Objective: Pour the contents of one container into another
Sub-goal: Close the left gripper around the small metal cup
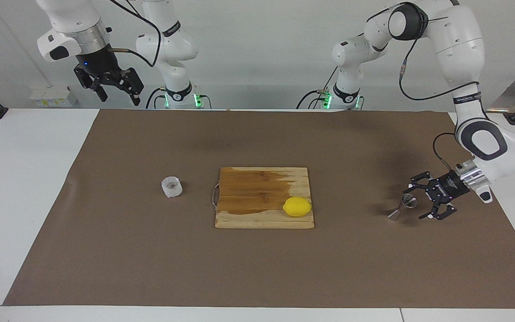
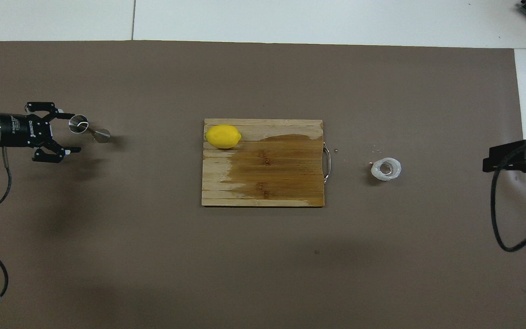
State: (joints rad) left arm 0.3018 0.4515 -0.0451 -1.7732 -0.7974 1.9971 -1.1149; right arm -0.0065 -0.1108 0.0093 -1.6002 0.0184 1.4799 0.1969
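Note:
The translucent whitish cup (image 1: 171,187) stands upright on the brown mat, toward the right arm's end; it also shows in the overhead view (image 2: 386,169). The steel jigger (image 1: 403,206) stands upright toward the left arm's end, and shows in the overhead view (image 2: 88,129) too. My left gripper (image 1: 418,203) is low over the mat, turned sideways and open, with one cone of the jigger between its fingers (image 2: 75,131). My right gripper (image 1: 114,91) is open and empty, raised high over the right arm's end of the table (image 2: 491,163).
A wooden cutting board (image 1: 257,179) (image 2: 263,183) with a wet patch and a metal handle lies mid-table between cup and jigger. A yellow lemon (image 1: 297,206) sits on its corner toward the jigger (image 2: 223,136). The brown mat (image 1: 257,268) covers most of the table.

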